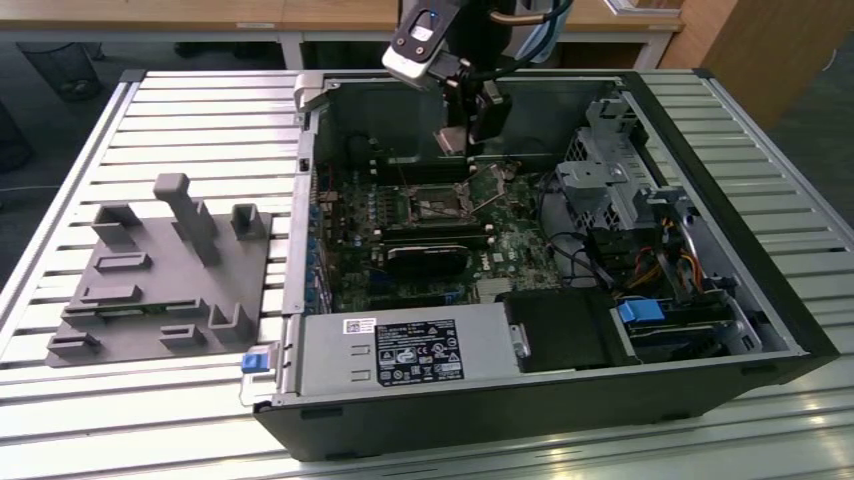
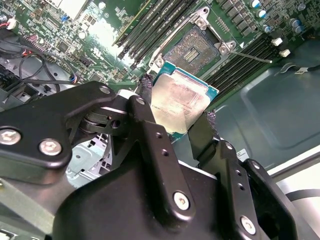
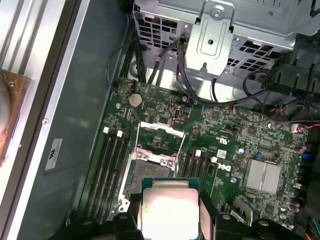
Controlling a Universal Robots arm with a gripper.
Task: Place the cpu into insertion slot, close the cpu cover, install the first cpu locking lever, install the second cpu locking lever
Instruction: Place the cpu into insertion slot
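Exterior view, left to right: grey fixture (image 1: 160, 265) on the slatted table (image 1: 200, 110), well apart from the work. Then the open case (image 1: 310, 120), with the board (image 1: 400, 250) lying flat inside. The slot (image 1: 434, 208) sits mid-board. The gripper (image 1: 465, 145) hangs over the board, above the slot and a little to the exterior view's right of it, not touching. The drive cage (image 1: 601, 175) is further right, apart from the arm.

The fingers are clamped on the cpu (image 2: 180, 102). In the second wrist view a pad (image 2: 145, 85) presses on each of two opposite edges, with the metal top facing the camera. The chip is in the air, apart from the slot.

Key relation: the slot lies beyond the fingertips, past the chip's free edge, with its dark centre bare and nothing in it. In the first wrist view the chip's edges look roughly square with the slot's rim, though that is a judgement. The cover (image 3: 162, 126) stands raised at the slot's side away from the chip, so it does not lie over the opening. A thin lever (image 2: 250, 56) is swung out sideways.

Judged state: placing step in hand, chip not yet seated, cover and levers undone.
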